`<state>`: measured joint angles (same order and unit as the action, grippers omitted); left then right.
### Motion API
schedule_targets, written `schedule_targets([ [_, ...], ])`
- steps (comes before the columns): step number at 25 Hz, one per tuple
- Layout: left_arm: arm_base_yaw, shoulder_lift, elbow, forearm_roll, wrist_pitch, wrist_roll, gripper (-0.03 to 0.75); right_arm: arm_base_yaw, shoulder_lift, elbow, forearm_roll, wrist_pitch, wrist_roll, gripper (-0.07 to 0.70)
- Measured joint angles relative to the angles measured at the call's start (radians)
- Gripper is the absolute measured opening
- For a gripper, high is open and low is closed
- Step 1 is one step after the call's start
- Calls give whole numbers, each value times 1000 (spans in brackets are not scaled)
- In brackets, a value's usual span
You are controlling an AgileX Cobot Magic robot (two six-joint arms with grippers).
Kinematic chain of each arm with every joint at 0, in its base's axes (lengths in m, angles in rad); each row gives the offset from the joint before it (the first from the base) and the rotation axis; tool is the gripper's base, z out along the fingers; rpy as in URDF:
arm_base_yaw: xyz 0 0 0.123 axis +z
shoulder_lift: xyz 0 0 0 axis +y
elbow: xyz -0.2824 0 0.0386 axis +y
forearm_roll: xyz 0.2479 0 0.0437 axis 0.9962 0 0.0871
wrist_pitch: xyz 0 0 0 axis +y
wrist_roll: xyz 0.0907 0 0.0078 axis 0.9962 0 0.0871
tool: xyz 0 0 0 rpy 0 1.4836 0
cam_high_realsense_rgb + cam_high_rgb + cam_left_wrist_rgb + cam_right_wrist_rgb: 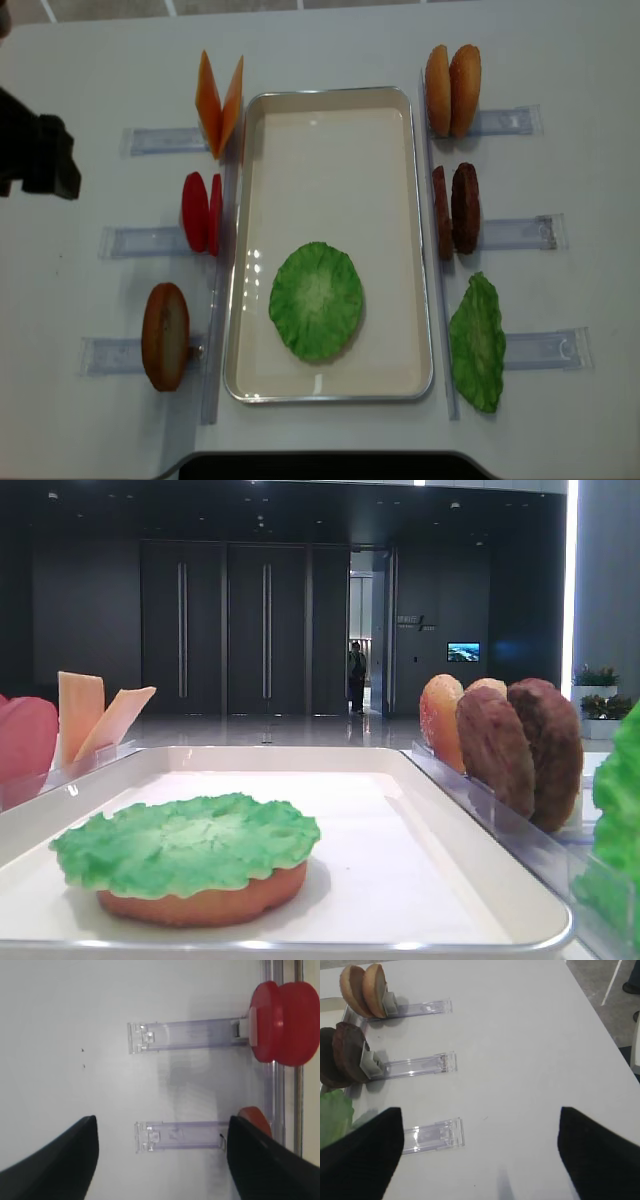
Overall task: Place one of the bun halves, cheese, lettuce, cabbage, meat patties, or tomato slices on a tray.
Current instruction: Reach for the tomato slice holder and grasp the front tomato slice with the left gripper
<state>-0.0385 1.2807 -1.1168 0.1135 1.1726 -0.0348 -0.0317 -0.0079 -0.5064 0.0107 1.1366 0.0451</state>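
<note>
While my left gripper (pixel 160 1160) and right gripper (pixel 480 1150) both hung released over bare tabletop, a lettuce (pixel 316 300) on a bun half (pixel 200 900) already lay near the tray's (pixel 330 120) front edge. Patties (pixel 455 208), tomatoes (pixel 202 212) and cheese (pixel 218 103) waited in racks beside it; a dim hall lay beyond.

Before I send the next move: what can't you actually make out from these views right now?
- Bun half: under the lettuce in the overhead view; seen only in the low exterior view.
- Right tool: absent from both exterior views; its wrist view crops the open fingers.
- Left tool: fingers cropped by the frame bottom.
- Second lettuce leaf: cut by the low view's right edge.
</note>
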Motion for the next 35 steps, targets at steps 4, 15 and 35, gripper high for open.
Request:
schedule_targets([
  [4, 0, 126, -83, -6, -2, 0, 608, 0, 0, 0, 0, 0, 0, 592],
  [15, 0, 283, -129, -20, -26, 0, 601, 0, 0, 0, 0, 0, 0, 592],
  [35, -63, 289, -139, -41, -29, -181, 591, 0, 0, 0, 0, -2, 0, 592],
])
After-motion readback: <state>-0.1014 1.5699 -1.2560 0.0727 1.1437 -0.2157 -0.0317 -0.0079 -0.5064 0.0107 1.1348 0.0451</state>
